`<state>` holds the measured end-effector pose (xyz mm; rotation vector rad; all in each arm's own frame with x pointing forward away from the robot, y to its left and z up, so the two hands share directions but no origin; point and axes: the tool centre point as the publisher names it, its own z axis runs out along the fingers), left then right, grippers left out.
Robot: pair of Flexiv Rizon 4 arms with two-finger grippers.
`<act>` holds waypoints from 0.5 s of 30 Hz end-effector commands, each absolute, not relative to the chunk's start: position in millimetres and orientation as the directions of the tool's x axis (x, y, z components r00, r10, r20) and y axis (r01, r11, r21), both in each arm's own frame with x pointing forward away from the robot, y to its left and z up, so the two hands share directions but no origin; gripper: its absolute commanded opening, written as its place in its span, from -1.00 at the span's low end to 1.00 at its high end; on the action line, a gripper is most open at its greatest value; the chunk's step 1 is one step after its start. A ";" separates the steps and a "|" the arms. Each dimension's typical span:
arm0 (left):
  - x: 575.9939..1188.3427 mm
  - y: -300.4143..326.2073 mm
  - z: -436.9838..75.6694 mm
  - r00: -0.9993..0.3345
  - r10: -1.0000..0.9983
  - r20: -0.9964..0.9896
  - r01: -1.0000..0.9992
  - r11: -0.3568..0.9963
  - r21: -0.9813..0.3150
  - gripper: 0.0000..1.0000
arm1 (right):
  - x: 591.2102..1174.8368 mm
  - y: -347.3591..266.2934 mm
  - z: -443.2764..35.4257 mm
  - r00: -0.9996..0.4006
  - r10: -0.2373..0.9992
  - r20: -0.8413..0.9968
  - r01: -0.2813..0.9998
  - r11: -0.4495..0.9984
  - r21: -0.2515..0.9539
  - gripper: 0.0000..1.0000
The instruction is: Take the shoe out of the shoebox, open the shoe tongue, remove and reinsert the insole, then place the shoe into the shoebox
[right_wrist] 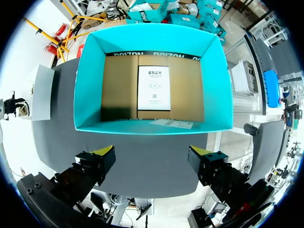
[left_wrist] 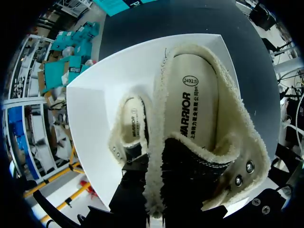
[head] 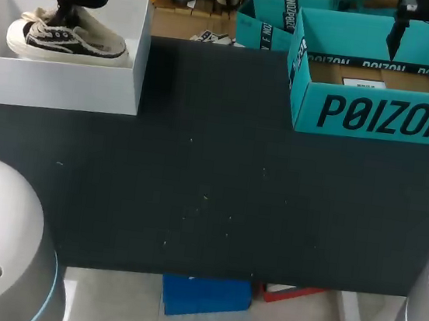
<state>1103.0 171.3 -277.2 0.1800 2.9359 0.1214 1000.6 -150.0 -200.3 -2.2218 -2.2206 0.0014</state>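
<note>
The shoe (head: 66, 39) hangs in the white shoebox (head: 59, 87) at the far left corner of the dark bench (head: 211, 191), where the left tool (head: 64, 12) is down at its fleecy collar with a grip on it, so it should probably lift straight up past the walls, while the right tool (right_wrist: 152, 153) hangs wide open and empty over the teal box (right_wrist: 152, 126).

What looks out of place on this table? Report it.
Only one small thing: in the teal box, a loose slip lies askew against the wall nearest the right tool, while the printed sheet lies square on the floor. One shoe sits upright in the white shoebox, and the left tool holds the other.
</note>
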 end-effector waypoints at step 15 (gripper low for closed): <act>990.7 36.3 -158.6 -0.961 0.126 -0.247 0.107 0.990 0.089 -1.00 | 1000.7 -149.9 -200.1 0.000 1.000 -0.001 1.000 0.000 -0.001 1.00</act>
